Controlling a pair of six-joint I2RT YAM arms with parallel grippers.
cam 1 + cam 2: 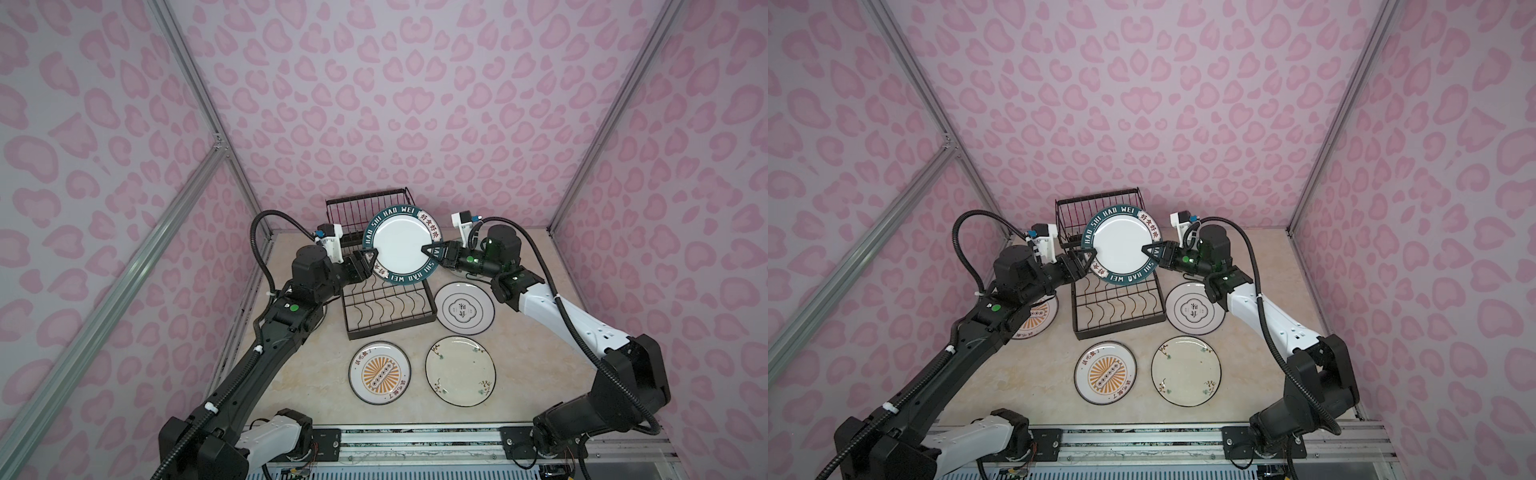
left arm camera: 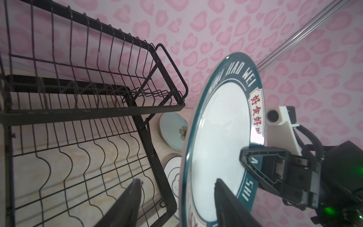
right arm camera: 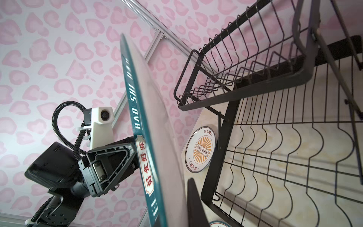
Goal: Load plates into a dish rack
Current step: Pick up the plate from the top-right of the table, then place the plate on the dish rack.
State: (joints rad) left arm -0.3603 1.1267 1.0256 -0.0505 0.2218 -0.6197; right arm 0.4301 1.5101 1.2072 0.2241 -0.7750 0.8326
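Top views: navy plate (image 1: pixel 402 247) hangs tilted, nearly upright, over the lower tray of the dish rack (image 1: pixel 386 309), in front of its raised basket. Right gripper (image 1: pixel 426 249) pinches the rim; left gripper (image 1: pixel 371 258) sits at the opp. rim. Quatrefoil plate (image 1: pixel 464 308), sunburst plate (image 1: pixel 379 372) and floral plate (image 1: pixel 460 370) lie flat on the table (image 1: pixel 307 386); 2nd sunburst plate (image 1: pixel 1038 318) is partly under the left arm.

Left wrist: left fingers (image 2: pixel 129 200) are spread, rim btwn them, no squeeze. Blue flower plate (image 2: pixel 174 131) lies flat beside the rack.

Right wrist: navy plate is seen edge-on, w/ one right finger (image 3: pixel 196 206) against its back.
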